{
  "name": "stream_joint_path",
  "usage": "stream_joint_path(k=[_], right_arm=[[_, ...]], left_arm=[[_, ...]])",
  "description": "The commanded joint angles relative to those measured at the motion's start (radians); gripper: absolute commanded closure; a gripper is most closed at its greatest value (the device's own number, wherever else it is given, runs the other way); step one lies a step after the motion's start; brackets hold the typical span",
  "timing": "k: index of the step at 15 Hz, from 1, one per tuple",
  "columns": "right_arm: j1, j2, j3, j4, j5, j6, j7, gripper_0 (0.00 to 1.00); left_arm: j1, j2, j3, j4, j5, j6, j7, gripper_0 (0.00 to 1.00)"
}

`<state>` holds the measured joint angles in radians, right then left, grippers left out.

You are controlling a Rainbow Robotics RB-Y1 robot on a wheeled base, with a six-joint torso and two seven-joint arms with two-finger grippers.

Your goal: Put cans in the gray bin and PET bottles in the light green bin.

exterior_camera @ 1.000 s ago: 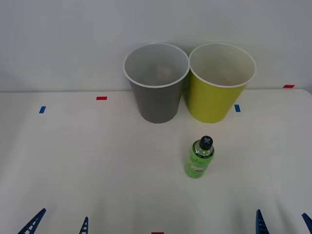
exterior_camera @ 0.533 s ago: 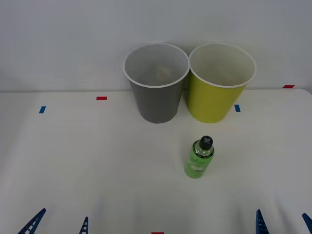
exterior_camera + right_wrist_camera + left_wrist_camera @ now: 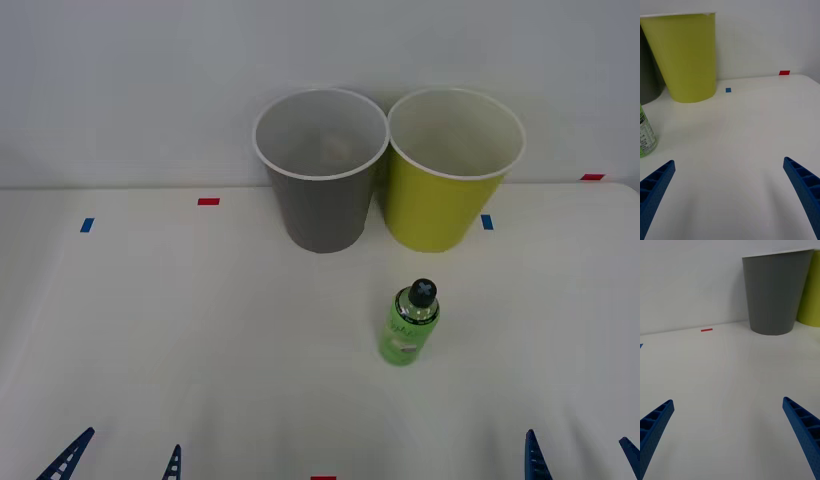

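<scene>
Pincers low at near table edge | left pincer (image 3: 118, 458) spread | right pincer (image 3: 580, 455) spread

Bright, even light falls from overhead across the white table (image 3: 150, 330). The bottle (image 3: 408, 325) and both bins cast only faint, soft shadows. No glare; focus is sharp.

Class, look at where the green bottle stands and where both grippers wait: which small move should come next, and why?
Probably the right gripper should reach forward toward the green bottle. The bottle stands upright on the table, untouched, nearer the right arm, just before the light green bin. Both grippers are open at the near edge; the left gripper can wait.
</scene>
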<state>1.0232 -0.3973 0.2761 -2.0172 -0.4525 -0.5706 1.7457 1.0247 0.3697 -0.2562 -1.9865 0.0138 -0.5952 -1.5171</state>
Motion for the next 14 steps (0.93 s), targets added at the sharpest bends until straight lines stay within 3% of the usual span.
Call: stream_joint_path(k=[1,5,10,14], right_arm=[[0.000,0.000,0.000,0.000,0.000,0.000,0.000,0.00],[-0.018,0.011,0.011,0.048,-0.003,-0.015,0.003,0.00],[-0.032,-0.149,0.117,0.006,-0.052,-0.104,0.049,0.00],[-0.147,-0.250,0.198,0.006,-0.149,-0.120,0.227,0.00]], left_arm=[[0.000,0.000,0.000,0.000,0.000,0.000,0.000,0.00],[0.000,0.000,0.000,0.000,0.000,0.000,0.000,0.00],[0.000,0.000,0.000,0.000,0.000,0.000,0.000,0.00],[0.000,0.000,0.000,0.000,0.000,0.000,0.000,0.00]])
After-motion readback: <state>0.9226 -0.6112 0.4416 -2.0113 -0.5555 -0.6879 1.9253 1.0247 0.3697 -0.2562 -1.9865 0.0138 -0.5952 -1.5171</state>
